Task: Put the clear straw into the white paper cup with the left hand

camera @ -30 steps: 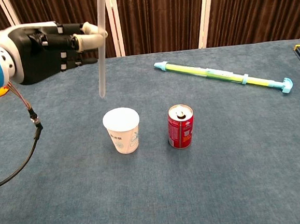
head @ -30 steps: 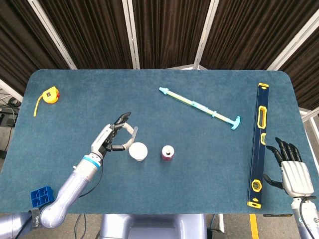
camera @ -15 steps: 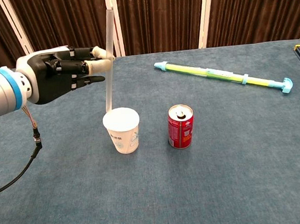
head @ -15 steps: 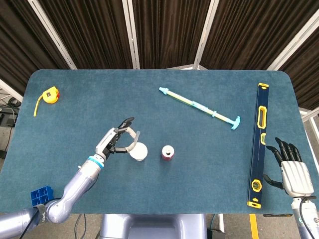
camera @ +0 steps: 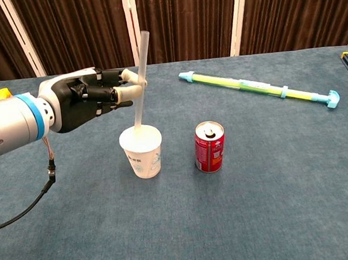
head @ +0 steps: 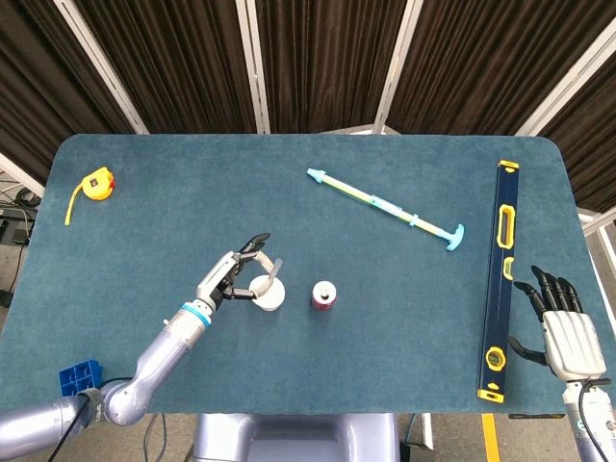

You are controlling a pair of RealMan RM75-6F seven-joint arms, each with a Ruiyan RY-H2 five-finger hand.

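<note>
straw (camera: 139, 84) stood near upright with its lower end inside the cup (camera: 142, 152), leaning a bit toward the right at the top. left hand (camera: 87, 99) pinched it about midway between thumb and a finger, other fingers curled loosely beside, hand just left of the cup rim. gripping mid-length likely kept the bottom end free to drop into the mouth without the hand hitting the rim. looked like the insertion step was nearly done; release was not yet made, and whether the tip touched the cup bottom couldn't be told. letting go too tilted could tip the light cup, a guess.

right hand (head: 558, 327) sat off at the table's right edge, palm down, fingers spread, holding nothing, parked clear since the task was left-hand only.

can (camera: 209, 146) stood just right of the cup, apart from it, red, print too small to read. cup had faint grey-blue print on its side, unreadable. pump (camera: 258, 88) lay well behind, level (head: 500, 279) along the right side, tape (head: 94, 182) far left, blue block (head: 79, 378) at the near left corner. no legible writing anywhere.
</note>
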